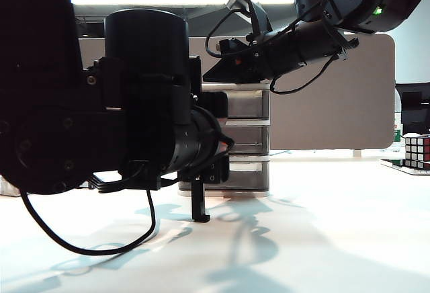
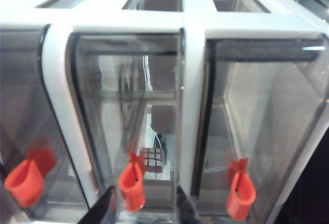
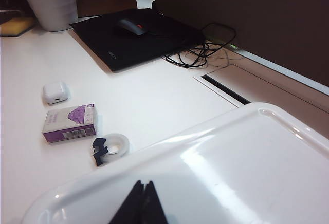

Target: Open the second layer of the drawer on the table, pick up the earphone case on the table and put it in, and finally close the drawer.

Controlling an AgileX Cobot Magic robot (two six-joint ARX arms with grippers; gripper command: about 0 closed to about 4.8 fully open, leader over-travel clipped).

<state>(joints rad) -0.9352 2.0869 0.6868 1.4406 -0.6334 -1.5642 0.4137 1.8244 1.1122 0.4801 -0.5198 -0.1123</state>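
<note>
While the left gripper (image 2: 141, 208) faces the front of the drawer (image 2: 190, 80), its two dark fingers (image 2: 103, 211) stand to either side of the red-orange tab (image 2: 132, 183) of the second layer (image 2: 128, 121), with a narrow gap left on each side, so they are partly apart and do not yet pinch the tab. All three smoky grey fronts sit flush in the white frame, the second layer not pulled out. Beyond the outer sides of the fingers, the red tabs of the neighbouring layers (image 2: 24, 182) hang on their own fronts. In the exterior view the left arm fills the near side, one black finger (image 1: 199, 202) pointing down just before the drawer unit (image 1: 248, 142) on the desk (image 1: 322, 239). The right gripper (image 3: 140, 203) hovers over the flat white top of the drawer (image 3: 247, 167), its fingers pressed together into a single dark wedge and holding nothing. Well away from those fingers, out on the desk, the earphone case (image 3: 55, 92) lies alone; nearer to them lie a purple-and-white box (image 3: 70, 123), a small black clip (image 3: 98, 150) and a white tape ring (image 3: 117, 144) touching the clip.
</note>
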